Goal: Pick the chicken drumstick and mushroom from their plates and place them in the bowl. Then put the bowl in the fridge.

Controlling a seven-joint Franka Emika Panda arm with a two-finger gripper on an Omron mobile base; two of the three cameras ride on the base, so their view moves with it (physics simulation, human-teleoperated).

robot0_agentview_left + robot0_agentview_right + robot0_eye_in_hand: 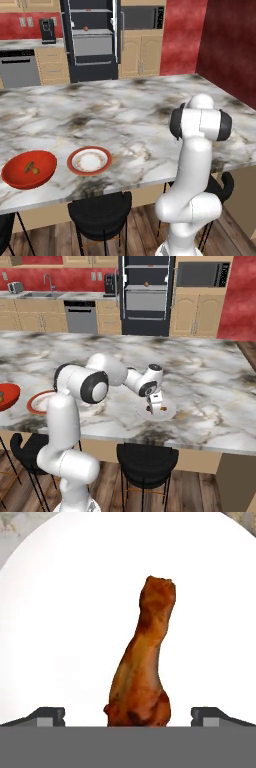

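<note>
I have the gripper (127,714) spread wide, low over the pale plate (167,411) on the marble desk (210,386), its fingertips (50,716) either side of the chicken drumstick (145,662) lying there; the mushroom (32,168) sits in the red bowl (45,161), just beside the red-rimmed plate (73,162); the fridge (147,296) stands open behind.
</note>
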